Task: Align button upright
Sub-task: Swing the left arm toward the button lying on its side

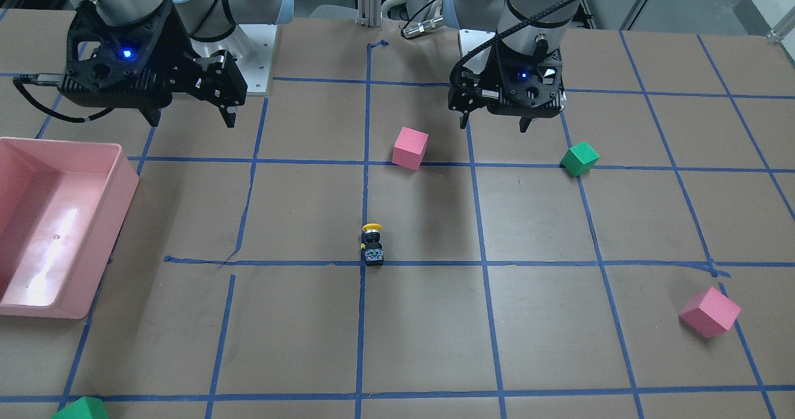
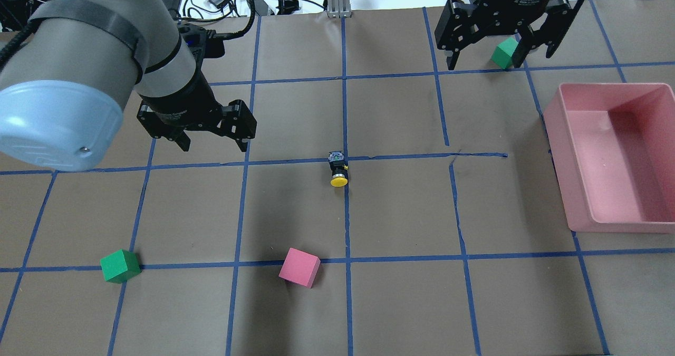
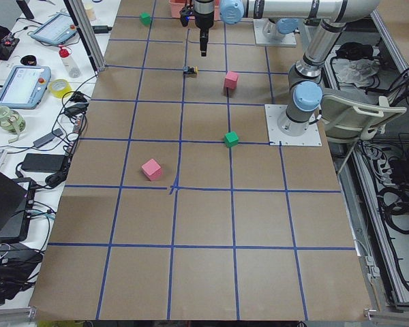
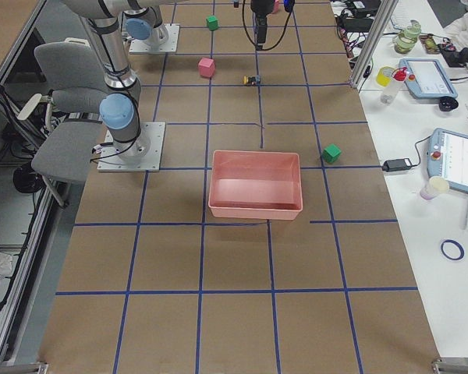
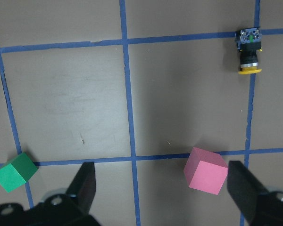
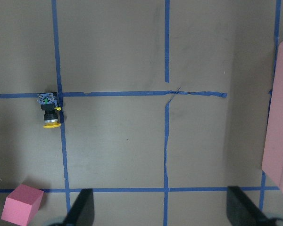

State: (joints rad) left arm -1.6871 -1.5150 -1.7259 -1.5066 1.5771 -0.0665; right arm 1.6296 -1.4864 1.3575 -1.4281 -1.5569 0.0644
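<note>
The button [image 2: 337, 169] lies on its side on a blue tape line at the table's middle, its yellow cap towards the robot and its grey base away. It also shows in the front view [image 1: 372, 245], the left wrist view [image 5: 250, 52] and the right wrist view [image 6: 49, 110]. My left gripper [image 2: 213, 144] hangs open and empty above the table, left of the button and apart from it. My right gripper [image 2: 485, 60] hangs open and empty at the far right, well away from the button.
A pink bin [image 2: 559, 161] stands at the right. A pink cube [image 2: 299, 267] and a green cube [image 2: 120, 266] lie nearer the robot. Another green cube [image 2: 504, 53] sits near the table's far edge. A second pink cube [image 1: 709, 311] lies far left.
</note>
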